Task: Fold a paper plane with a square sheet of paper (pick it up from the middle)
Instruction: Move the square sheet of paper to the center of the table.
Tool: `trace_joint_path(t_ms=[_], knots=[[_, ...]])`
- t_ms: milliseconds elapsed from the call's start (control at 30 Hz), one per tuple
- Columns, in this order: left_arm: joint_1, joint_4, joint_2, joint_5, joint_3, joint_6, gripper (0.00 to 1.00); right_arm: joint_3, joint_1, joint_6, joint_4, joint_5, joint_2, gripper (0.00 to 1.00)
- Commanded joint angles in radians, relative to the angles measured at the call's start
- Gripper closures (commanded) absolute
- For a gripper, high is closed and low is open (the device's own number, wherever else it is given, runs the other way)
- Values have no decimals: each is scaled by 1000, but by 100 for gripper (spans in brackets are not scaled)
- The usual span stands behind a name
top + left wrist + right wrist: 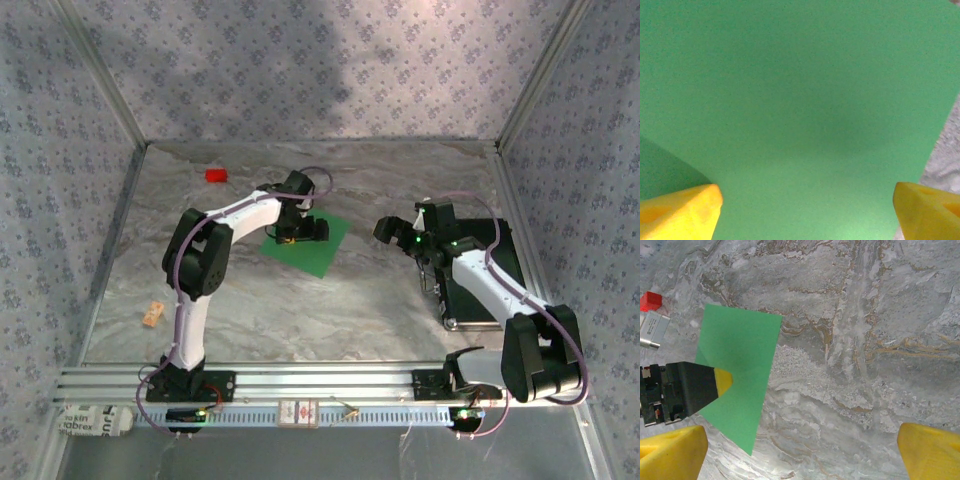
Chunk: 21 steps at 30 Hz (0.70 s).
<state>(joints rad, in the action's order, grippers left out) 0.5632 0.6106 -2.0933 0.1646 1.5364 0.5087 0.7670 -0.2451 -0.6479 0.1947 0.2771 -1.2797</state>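
Green and flat, the square sheet of paper (318,257) lies on the marbled grey table (330,320) directly beneath the left pincer (298,236), which hangs low over the sheet's middle. Seen from the left wrist camera, its yellow fingertips (680,212) stand wide apart, one at each side, with smooth, uncreased green between them and nothing pinched. Whether the tips touch the paper I cannot tell. By my judgement the task has barely begun: the sheet shows no fold and no lifted corner, and there is no paper plane yet. The pinch at the middle, the lift and every fold are left to do.

Reading the room from left to right, a small tan scrap (152,314) lies well to the left of the left pincer and nearer the arm bases. A small red block (216,175) sits to that pincer's left and farther back, well apart from the sheet. Right of the sheet comes bare table, then the right pincer (801,450), hovering above the marble with its jaws spread wide and empty, facing the sheet. A black tray (508,265) rests under that pincer's arm and to its right.

No object blocks the way to the paper. The likely hindrance, as I judge it, is the paper itself: it is thin and flush to the table, and offers no edge to grab at its middle.
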Motion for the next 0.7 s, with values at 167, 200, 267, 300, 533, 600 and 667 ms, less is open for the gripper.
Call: trace_joint_path(t_ms=[167, 200, 267, 300, 533, 600, 667], knots=[[45, -31, 150, -88, -298, 278, 17, 7, -6, -4, 51, -28, 40, 1], [54, -37, 174, -108, -328, 305, 17, 8, -6, -4, 56, -34, 49, 1], [67, -50, 223, -135, -374, 353, 16, 11, -8, -5, 64, -47, 66, 1], [76, -57, 249, -153, -393, 368, 16, 11, -9, -4, 66, -53, 73, 1], [108, -48, 350, -259, -372, 243, 0, 20, -15, -6, 57, -66, 131, 1], [108, -17, 351, -337, -341, 189, 0, -1, -10, -41, 23, -93, 154, 1], [107, 7, 351, -397, -311, 126, 0, -22, -2, -41, -5, -91, 175, 1]])
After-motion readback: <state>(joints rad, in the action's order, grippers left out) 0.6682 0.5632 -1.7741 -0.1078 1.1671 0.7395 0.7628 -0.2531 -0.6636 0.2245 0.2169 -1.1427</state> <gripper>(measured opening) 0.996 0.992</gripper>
